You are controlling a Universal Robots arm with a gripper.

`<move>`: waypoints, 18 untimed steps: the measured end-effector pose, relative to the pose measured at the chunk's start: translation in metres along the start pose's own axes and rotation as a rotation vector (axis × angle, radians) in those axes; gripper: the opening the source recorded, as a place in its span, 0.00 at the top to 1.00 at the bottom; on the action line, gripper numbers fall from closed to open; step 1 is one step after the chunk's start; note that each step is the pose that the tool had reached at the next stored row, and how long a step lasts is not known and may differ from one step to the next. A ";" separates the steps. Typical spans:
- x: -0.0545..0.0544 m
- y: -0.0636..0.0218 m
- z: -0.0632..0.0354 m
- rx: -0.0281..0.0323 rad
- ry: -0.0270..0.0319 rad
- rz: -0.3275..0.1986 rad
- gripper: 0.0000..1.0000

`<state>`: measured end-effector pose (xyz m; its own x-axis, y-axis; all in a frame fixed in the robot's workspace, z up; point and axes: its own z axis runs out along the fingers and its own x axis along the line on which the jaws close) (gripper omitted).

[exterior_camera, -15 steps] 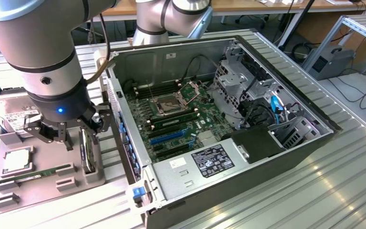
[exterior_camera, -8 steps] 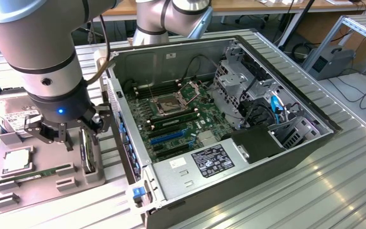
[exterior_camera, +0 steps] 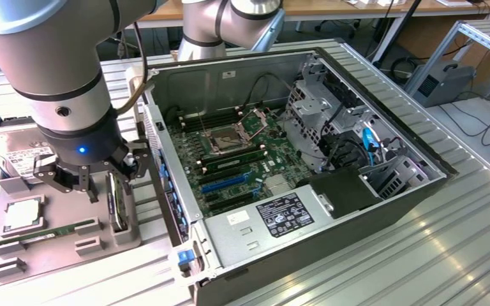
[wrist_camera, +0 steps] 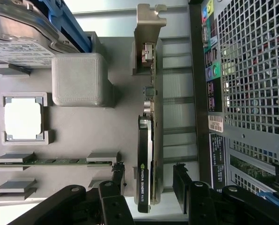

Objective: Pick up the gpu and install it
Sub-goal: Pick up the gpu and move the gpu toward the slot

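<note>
A thick grey robot arm comes down from the upper corner on the exterior view's left, its wrist pointing straight down over a grey holder tray that sits on a ribbed metal tabletop. The black jaws stand wide apart and hold nothing.

The gpu stands on its long edge in a slot along the tray's edge nearest an open computer case. In the wrist view the thin black card runs lengthwise between the two fingers, with a gap on each side, so neither finger touches it. The jaws straddle the end of the card away from its silver bracket, which sits at the slot's far end.

On the same tray, away from the case, lie a hard drive at the far corner, a square processor near the middle, and a narrow green RAM stick towards the near edge
</note>
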<state>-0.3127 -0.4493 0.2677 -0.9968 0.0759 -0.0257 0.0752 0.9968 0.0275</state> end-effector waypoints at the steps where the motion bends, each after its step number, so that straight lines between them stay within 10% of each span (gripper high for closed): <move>1: 0.000 0.0000 0.0002 -0.0001 0.0000 0.000 0.46; 18: 0.000 -0.0001 0.0066 0.0001 0.0001 0.000 0.46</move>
<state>-0.3126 -0.4492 0.2611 -0.9968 0.0762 -0.0256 0.0755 0.9968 0.0274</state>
